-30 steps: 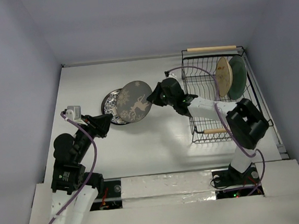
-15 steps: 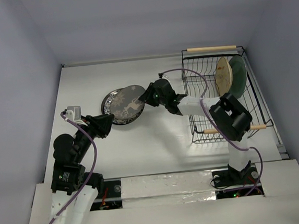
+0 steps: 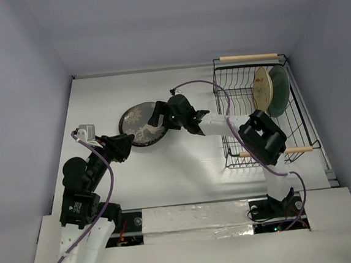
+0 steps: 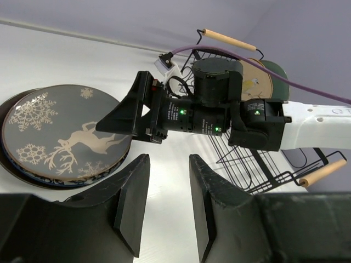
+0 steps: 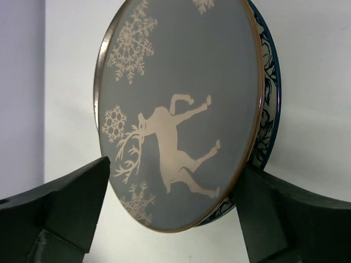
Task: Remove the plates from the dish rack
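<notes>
The grey reindeer plate [image 3: 139,123] [image 4: 60,129] [image 5: 175,104] lies on top of a stack left of centre, over a blue floral plate [image 5: 267,109]. My right gripper [image 3: 157,116] [image 5: 175,167] is at the stack's right edge, open wide, its fingers [image 4: 123,112] spread either side of the plate's near rim. Near the stack's lower left, my left gripper [image 3: 129,142] [image 4: 169,161] is open a little with nothing between its fingers. In the black wire dish rack [image 3: 229,80] [image 4: 258,164] at the right, a tan plate [image 3: 262,88] [image 4: 253,85] and a teal plate [image 3: 278,90] stand on edge.
The rack has wooden rod handles [image 3: 248,57] at its far and near ends. The right arm [image 3: 249,128] stretches from the rack's front across the table's middle. Walls close in the table on the left, back and right.
The right gripper carried the reindeer plate left and down onto the stack, then opened wide and let it go. The left gripper's jaws did not move; that arm stayed put.
</notes>
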{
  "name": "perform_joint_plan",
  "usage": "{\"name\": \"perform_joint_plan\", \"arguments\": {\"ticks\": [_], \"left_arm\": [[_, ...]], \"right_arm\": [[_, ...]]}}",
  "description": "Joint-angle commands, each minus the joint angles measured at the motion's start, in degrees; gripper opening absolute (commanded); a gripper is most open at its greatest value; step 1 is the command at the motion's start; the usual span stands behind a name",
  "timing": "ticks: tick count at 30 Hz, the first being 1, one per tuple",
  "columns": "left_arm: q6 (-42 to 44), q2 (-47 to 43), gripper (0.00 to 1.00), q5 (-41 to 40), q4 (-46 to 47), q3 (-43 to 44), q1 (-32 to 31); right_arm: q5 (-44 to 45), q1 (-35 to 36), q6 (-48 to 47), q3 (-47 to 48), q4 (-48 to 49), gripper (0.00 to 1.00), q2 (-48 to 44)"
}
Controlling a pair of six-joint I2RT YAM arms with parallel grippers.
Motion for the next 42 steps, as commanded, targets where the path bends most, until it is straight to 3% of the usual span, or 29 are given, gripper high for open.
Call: {"name": "perform_joint_plan", "arguments": {"ticks": [1,2,10,13,14,17,18,20,21,26,29,31,32,33,36,42], "left_arm": [[-0.1,-0.5,0.32,0.9,2.4,-0.3,0.3],[-0.1,-0.4,0.32,0.9,2.4,-0.2,0.3],[-0.1,-0.7,0.32,1.0,2.5,-0.2,0.3],[-0.1,-1.0,0.33,0.7,2.4,-0.3,0.3],[-0.1,-1.1,0.33,0.8,2.4,-0.2,0.3],[-0.1,-1.1,0.33,0.8,2.4,-0.3,0.3],[-0.1,-1.1,0.33,0.8,2.4,-0.3,0.3],[-0.1,-1.4,0.32,0.8,2.4,-0.2,-0.2],[0.0,-1.4,0.31,0.8,2.4,-0.2,-0.2],[-0.1,-2.0,0.19,0.7,2.4,-0.3,-0.7],[-0.1,-2.2,0.01,0.1,2.3,-0.3,-0.7],[-0.3,-2.0,0.00,-0.6,2.0,-0.2,-1.2],[-0.3,-2.0,0.00,-0.8,1.9,-0.1,-1.2],[-0.4,-2.0,0.00,-1.0,1.8,-0.1,-1.8],[-0.3,-2.0,0.00,-0.9,1.6,0.0,-2.3],[-0.1,-2.1,0.07,-0.8,1.4,0.1,-2.8]], "right_arm": [[4.7,0.8,-7.2,2.0,-5.9,0.96,-3.9],[6.2,0.8,-8.0,1.9,-8.6,1.00,-4.5],[10.6,0.8,-15.3,3.1,-17.3,1.00,-8.3],[12.8,0.8,-16.4,1.8,-18.8,0.92,-11.2],[15.4,0.8,-16.6,1.0,-18.9,0.76,-12.6],[24.1,0.8,-18.2,-1.4,-20.2,0.43,-19.9],[26.7,0.8,-18.6,-1.6,-22.1,0.26,-23.8],[33.3,-1.2,-20.4,-2.0,-25.4,0.06,-27.3],[34.7,-2.1,-21.1,-2.1,-26.6,0.01,-29.0],[41.3,-11.9,-25.7,-4.7,-31.4,0.00,-37.1],[45.1,-19.8,-27.4,-6.7,-32.8,0.01,-39.6],[46.3,-24.3,-28.4,-9.0,-31.3,0.23,-40.0],[46.2,-25.6,-29.5,-9.6,-30.3,0.43,-39.4],[46.3,-26.9,-30.2,-9.8,-30.1,0.50,-38.9],[43.4,-31.7,-31.5,-9.4,-29.8,0.59,-36.5],[45.6,-34.4,-31.3,-8.4,-29.9,0.58,-31.5]]}}
